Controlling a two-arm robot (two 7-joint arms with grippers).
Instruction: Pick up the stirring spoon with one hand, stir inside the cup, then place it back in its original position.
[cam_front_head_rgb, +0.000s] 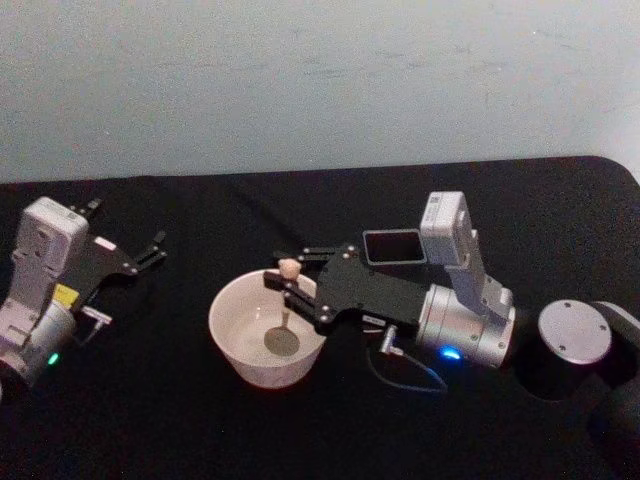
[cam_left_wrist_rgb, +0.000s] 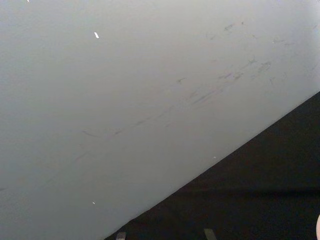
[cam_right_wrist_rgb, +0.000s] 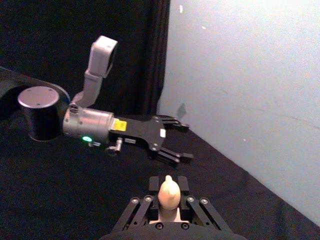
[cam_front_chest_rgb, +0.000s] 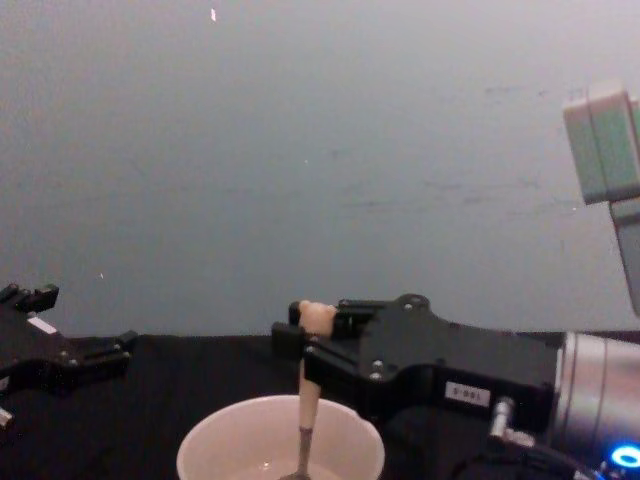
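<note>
Head view: the right end effector (cam_front_head_rgb: 287, 285) grasps the spoon (cam_front_head_rgb: 288, 268) upright, its bowl down inside the cup (cam_front_head_rgb: 218, 330). Stirring seems underway. Next it likely needs lifting clear toward the holder (cam_front_head_rgb: 392, 246). The left end effector (cam_front_head_rgb: 150, 252) rests released, well apart.

Right hand (cam_front_head_rgb: 288, 283) clamped; left hand (cam_front_head_rgb: 155, 250) spread, idle.

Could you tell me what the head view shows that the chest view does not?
Head view: the dark holder behind the right gripper, and the stirring spoon with its bowl low inside the cup. Chest view: from the side, the spoon's handle nearly upright, its bear head above the rim. Both: the right gripper shut on the spoon over the cup, the left gripper open, off to the left.
</note>
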